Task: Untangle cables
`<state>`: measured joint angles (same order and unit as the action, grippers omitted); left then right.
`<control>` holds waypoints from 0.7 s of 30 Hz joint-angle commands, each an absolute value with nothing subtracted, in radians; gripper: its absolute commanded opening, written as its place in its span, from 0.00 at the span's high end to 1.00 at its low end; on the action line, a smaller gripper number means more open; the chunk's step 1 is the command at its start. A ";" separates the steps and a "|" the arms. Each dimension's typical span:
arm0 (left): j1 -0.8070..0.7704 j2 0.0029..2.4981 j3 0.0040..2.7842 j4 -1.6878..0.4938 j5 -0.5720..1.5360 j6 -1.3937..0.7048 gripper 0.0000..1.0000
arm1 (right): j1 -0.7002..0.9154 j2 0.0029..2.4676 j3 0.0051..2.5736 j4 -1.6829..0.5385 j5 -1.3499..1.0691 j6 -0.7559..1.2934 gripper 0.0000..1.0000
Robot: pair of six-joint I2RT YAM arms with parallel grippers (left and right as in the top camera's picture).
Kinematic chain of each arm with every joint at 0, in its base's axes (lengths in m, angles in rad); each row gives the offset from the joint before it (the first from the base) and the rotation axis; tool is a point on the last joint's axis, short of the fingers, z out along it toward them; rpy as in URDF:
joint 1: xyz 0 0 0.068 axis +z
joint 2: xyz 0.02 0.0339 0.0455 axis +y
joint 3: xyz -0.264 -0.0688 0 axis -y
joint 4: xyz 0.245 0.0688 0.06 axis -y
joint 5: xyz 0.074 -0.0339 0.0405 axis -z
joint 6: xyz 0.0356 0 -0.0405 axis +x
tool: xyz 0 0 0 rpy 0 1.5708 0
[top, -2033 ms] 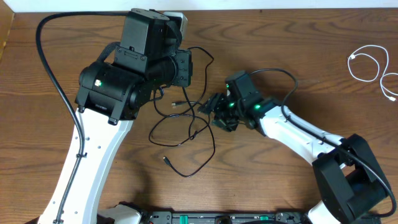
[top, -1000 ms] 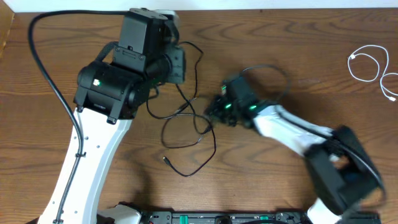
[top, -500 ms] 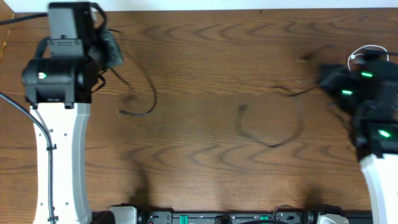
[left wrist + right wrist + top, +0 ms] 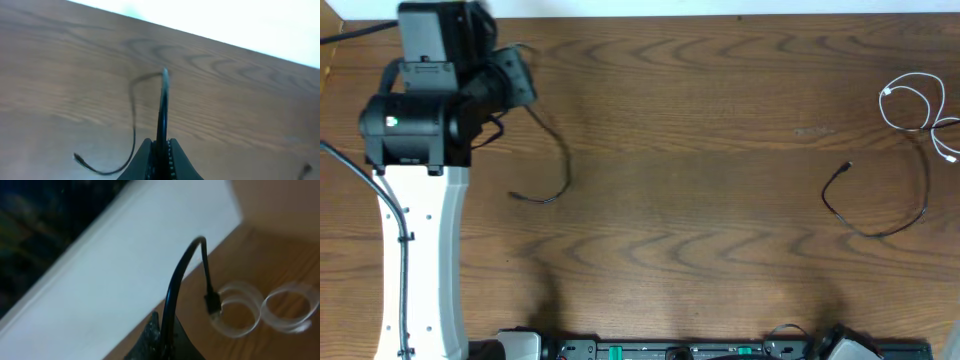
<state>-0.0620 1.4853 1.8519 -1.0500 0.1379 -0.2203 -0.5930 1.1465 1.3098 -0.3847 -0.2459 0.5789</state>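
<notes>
Pinching tight, our left claw (image 4: 160,151) holds the first black cable (image 4: 162,107), jaws shut on it; the cord rises past the tips, bends over and runs down to the left. From above, this claw sits at the far left of the desk (image 4: 700,150), with the cable drooping at its near right. Our right claw (image 4: 164,339), outside the overhead view, is likewise closed on a second black cable (image 4: 176,285), whose plug end (image 4: 213,302) shows just beside the white cable (image 4: 250,311). That white cable lies looped at the far right edge, the second black cord curving near it, well apart from the first.
</notes>
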 commanded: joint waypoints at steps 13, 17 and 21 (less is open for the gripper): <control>-0.268 1.470 1.850 -1.021 0.247 -0.154 0.92 | -0.781 1.527 1.568 -0.616 -0.167 0.486 0.79; -0.301 1.470 1.850 -0.981 0.250 -0.154 0.93 | -0.788 1.551 1.568 -0.648 -0.296 0.482 0.01; -0.317 1.470 1.850 -0.931 0.421 -0.050 0.93 | -0.770 1.544 1.568 -0.643 -0.736 0.390 0.01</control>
<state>-0.3061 1.4853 1.8519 -0.9604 0.2615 -0.1593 -0.7822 1.5608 1.5532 -0.6453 -0.3622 0.4709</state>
